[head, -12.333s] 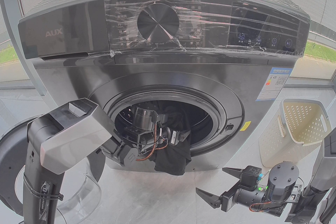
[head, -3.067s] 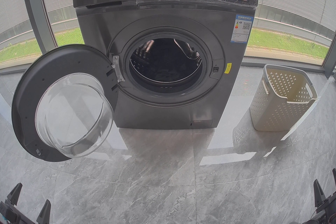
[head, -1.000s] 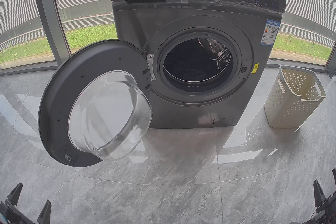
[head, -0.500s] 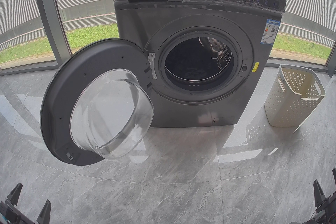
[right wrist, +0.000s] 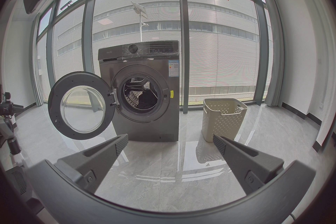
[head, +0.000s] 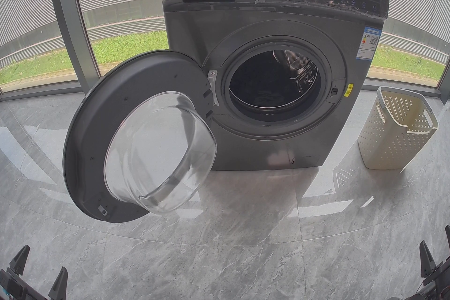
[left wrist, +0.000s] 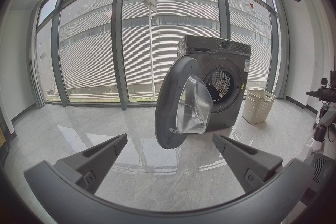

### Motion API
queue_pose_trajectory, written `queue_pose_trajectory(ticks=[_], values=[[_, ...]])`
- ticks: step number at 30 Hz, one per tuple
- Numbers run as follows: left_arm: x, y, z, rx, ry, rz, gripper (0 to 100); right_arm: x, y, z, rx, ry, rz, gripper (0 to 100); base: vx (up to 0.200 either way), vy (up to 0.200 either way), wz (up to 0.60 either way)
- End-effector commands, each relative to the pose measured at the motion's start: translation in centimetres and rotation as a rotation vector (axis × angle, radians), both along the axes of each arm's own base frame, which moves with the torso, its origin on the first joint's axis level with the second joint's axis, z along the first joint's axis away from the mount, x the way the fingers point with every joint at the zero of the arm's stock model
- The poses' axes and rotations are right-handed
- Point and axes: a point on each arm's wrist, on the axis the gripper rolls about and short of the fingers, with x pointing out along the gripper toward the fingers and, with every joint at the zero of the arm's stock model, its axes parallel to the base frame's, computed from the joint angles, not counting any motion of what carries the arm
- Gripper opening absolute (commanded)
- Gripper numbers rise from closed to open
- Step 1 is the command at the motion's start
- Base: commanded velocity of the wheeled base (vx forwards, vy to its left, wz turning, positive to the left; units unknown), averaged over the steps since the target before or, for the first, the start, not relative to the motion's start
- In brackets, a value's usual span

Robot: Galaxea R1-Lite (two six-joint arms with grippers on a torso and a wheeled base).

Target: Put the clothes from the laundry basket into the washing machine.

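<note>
Both wide, left tool and right tool now back from washing machine

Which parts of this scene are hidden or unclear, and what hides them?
1. Basket bottom: head view, its near wall hides it; whether it is empty cannot be told.
2. Washing machine drum: head view, too dark to see what lies inside.
3. Right tool: head view, cut off by the bottom corner.

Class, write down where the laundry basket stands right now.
In the head view, the laundry basket stands on the floor to the right of the washing machine, on the side away from its open door.
</note>
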Motion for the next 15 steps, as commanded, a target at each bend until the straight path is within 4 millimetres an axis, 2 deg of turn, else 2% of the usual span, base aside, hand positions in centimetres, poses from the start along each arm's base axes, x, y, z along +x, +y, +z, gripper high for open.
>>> queue_pose_trajectory(ticks=[1, 7, 15], values=[[0.01, 0.0, -0.51, 0.0, 0.001, 0.001, 100, 0.01, 0.0, -0.52, -0.002, 0.002, -0.001, 100, 0.0, 0.0, 0.0], [0.01, 0.0, -0.53, -0.002, 0.003, 0.001, 100, 0.01, 0.0, -0.54, -0.003, 0.004, 0.0, 100, 0.0, 0.0, 0.6], [0.01, 0.0, -0.51, -0.002, 0.001, 0.001, 100, 0.01, 0.0, -0.52, -0.002, 0.002, 0.002, 100, 0.0, 0.0, 0.0]])
